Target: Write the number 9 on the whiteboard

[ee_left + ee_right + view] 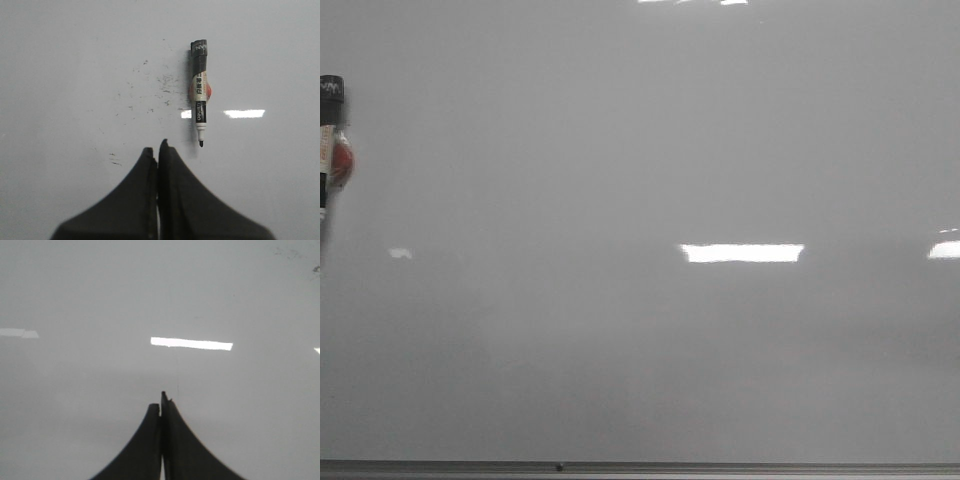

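The whiteboard (650, 150) fills the front view, pale grey and blank, with its thin metal frame along the near edge. No number 9 shows on it in any view. A black marker (330, 140) lies on the board at the far left edge. In the left wrist view the marker (200, 100) lies uncapped with its tip toward my left gripper (156, 150), which is shut and empty, a short way from the tip. My right gripper (161, 402) is shut and empty over bare board (160, 300). Neither gripper shows in the front view.
Faint black smudges (160, 85) mark the board (75, 60) beside the marker. A few specks (295, 255) show in the right wrist view. Bright light reflections (740, 253) lie on the board. The frame edge (640, 467) runs along the near side.
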{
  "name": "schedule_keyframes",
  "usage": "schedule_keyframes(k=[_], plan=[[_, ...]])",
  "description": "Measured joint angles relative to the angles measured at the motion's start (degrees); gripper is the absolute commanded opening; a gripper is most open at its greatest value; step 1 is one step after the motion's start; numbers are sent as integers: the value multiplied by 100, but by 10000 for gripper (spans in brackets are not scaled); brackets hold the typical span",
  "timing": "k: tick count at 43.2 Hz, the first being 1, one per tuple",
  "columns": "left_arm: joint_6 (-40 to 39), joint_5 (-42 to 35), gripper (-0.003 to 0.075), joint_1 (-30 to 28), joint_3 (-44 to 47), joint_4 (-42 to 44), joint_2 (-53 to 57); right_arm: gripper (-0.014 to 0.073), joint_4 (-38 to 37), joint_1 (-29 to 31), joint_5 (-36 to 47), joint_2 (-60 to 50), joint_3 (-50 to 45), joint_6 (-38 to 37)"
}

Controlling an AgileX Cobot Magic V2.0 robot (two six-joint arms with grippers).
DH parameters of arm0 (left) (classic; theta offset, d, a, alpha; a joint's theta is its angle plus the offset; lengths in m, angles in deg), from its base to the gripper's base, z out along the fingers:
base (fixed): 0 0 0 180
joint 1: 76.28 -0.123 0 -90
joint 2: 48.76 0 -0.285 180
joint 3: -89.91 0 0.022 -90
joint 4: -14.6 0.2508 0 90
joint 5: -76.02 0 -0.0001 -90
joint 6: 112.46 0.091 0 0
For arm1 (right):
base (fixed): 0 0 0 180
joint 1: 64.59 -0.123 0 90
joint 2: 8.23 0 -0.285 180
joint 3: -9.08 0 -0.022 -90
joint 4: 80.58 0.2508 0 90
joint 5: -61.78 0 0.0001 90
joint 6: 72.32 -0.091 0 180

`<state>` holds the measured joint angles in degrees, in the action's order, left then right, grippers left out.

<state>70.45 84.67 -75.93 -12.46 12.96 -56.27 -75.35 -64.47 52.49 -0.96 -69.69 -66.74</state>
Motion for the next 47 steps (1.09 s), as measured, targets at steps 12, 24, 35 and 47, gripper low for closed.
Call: schedule_keyframes(k=[12, 24, 35, 47], plan=[[0, -21, -19, 0, 0, 0, 0, -67, 0, 0, 0, 0, 0, 0], [0, -59, -19, 0, 0, 0, 0, -67, 0, 0, 114, 0, 0, 0], [0, -1325, -19, 0, -27, -311, 0, -67, 117, 0, 82, 0, 313, 0], [0, -765, -19, 0, -1282, -432, -299, -67, 173, 0, -945, 203, 1716, 0]])
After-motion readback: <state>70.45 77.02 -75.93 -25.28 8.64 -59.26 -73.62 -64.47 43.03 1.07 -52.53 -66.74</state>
